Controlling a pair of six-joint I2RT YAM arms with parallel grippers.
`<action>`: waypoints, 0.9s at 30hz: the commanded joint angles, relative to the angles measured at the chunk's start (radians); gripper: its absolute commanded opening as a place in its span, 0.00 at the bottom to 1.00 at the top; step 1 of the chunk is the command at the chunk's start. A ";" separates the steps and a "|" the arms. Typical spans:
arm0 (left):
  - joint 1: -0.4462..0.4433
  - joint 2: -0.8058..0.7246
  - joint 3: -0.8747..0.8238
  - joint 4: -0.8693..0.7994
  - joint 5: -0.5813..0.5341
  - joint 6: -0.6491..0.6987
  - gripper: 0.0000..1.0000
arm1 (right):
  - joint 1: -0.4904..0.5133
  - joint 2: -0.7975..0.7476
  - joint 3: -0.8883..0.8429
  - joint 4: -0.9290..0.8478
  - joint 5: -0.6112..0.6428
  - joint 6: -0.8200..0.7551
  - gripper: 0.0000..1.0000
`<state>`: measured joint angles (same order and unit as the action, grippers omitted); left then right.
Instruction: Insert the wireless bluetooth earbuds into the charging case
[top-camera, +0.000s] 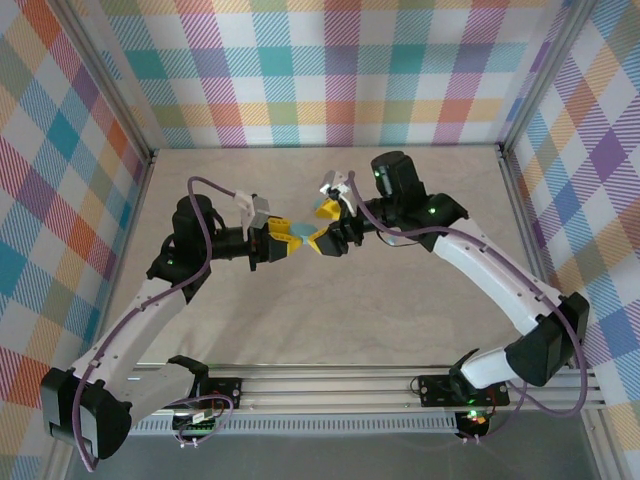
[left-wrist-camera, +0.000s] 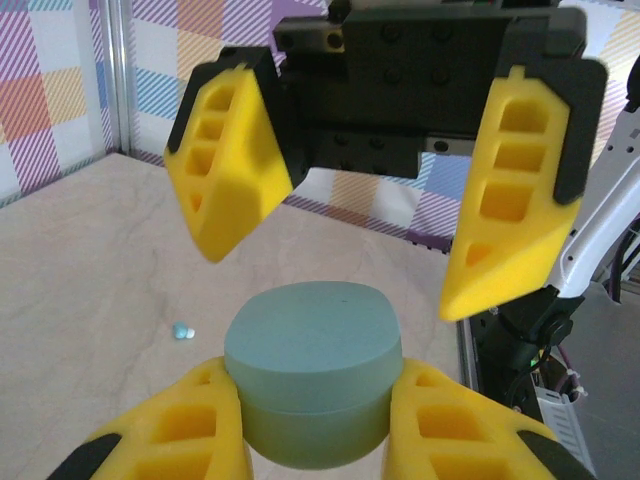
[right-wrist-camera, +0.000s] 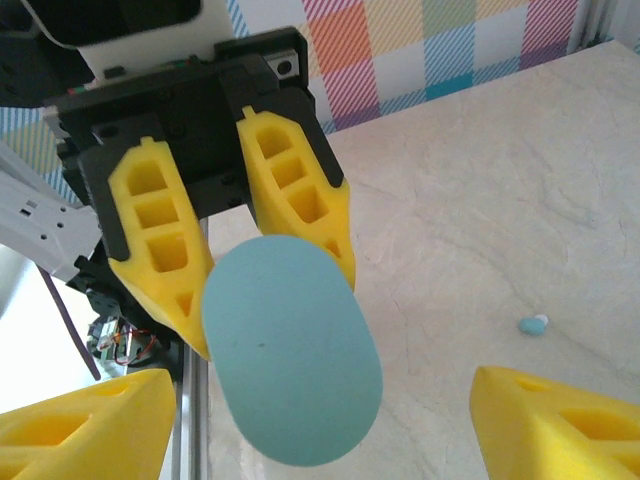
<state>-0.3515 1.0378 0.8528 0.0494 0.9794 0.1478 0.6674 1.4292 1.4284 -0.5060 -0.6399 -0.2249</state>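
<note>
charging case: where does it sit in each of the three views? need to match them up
Top external: charging case mid-table, between left gripper and right gripper.
Left wrist: bottom centre, clamped by the left gripper, lid facing up.
Right wrist: centre-low, oval face toward the camera.
Shared landmark: the left gripper, shut on the case in all three views.

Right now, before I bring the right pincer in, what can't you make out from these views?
Inside the charging case: both wrist views; the shut lid hides whether any buds sit inside.
The earbud on the table: wrist views; too small to tell which way it lies.
The table under the case: top view; left pincer and right pincer cover it.
Left pincer's grip depth: left wrist view; bottom edge cuts its fingers off.
</note>
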 joint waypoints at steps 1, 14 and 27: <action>-0.014 -0.026 -0.012 0.032 0.032 0.018 0.00 | 0.009 0.019 0.050 -0.038 -0.014 -0.042 0.78; -0.018 -0.044 -0.020 0.027 0.042 0.018 0.00 | 0.009 0.057 0.108 -0.060 0.102 -0.027 0.75; -0.021 -0.081 -0.040 0.026 0.041 0.013 0.00 | -0.024 0.049 0.116 -0.005 0.249 0.047 0.75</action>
<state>-0.3519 1.0008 0.8150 0.0517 0.9222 0.1471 0.6724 1.4765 1.5208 -0.5690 -0.5007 -0.2131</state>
